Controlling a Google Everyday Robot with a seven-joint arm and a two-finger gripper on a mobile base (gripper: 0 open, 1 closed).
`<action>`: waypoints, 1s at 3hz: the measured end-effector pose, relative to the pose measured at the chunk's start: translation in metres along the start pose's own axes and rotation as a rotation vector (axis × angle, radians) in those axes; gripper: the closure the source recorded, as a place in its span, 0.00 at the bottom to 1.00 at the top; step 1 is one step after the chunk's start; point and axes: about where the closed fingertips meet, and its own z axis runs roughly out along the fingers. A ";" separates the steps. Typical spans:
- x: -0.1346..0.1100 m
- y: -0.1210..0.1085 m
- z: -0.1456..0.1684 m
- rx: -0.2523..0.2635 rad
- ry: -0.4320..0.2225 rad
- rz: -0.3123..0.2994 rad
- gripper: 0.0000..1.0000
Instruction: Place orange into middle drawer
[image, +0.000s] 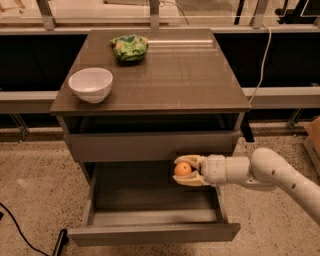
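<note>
The orange (182, 169) is small and round, held between the cream fingers of my gripper (184, 170). The gripper is shut on it and reaches in from the right on a white arm (270, 172). It hangs above the right back part of the open middle drawer (150, 232), a shallow grey-brown box with a dark floor, pulled out at the bottom of the cabinet. The orange sits just below the closed grey drawer front (150, 145) above.
A white bowl (91, 84) stands at the left of the cabinet top (175, 75). A green patterned snack bag (129, 47) lies at its back. A black cable (20, 230) runs over the speckled floor at lower left. A brown box edge (314, 135) is at far right.
</note>
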 end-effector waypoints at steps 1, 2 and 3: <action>0.062 0.012 0.013 -0.004 0.027 0.016 1.00; 0.107 0.019 0.021 -0.007 0.062 0.031 1.00; 0.138 0.025 0.028 -0.023 0.112 0.055 1.00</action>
